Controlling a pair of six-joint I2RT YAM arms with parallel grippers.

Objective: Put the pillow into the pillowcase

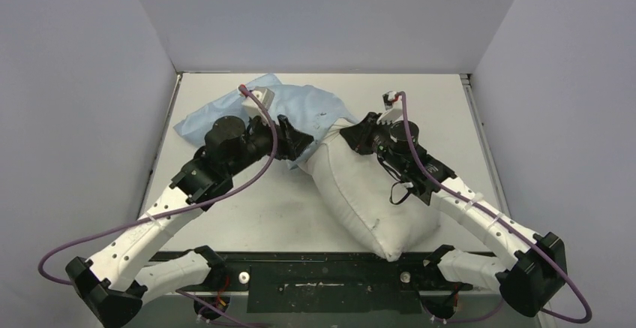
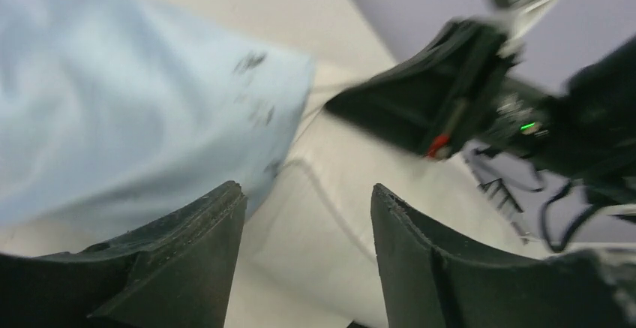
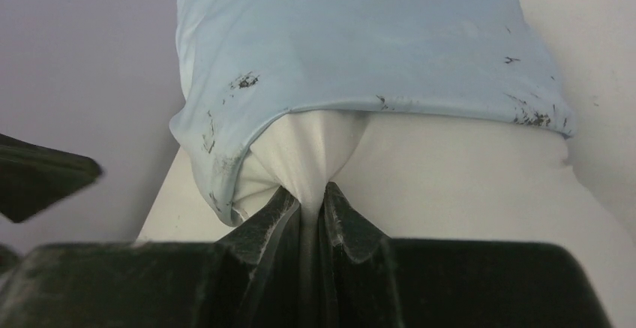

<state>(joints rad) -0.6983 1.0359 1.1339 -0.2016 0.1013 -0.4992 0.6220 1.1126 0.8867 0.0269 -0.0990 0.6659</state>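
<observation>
Closest to the lens: black mounting plate (image 1: 322, 294) along the near edge, both arm bases bolted to it. Around the fingers on three sides, plain pale-grey walls (image 1: 322, 13), bare and evenly lit. Beneath the fingers, off-white table (image 1: 255, 215), scuffed with faint dark marks.

Between the two sets of fingers and trailing back toward the near edge behind the right ones, pillow (image 1: 367, 200): plump, off-white, lying diagonally, far end tucked inside the pillowcase (image 1: 300, 106). Light-blue, wrinkled, dotted with small dark smudges near its hem. Spreads beyond and to the left of the left fingers, with the hem draped over the pillow's end straight ahead of the right fingers.

Right gripper (image 3: 304, 193): clamped tight on a pinched fold of pillow fabric just below that hem. Left gripper (image 2: 307, 193): jaws well apart, gripping nothing, poised over the pillowcase edge and bare pillow, right gripper just ahead of it.
</observation>
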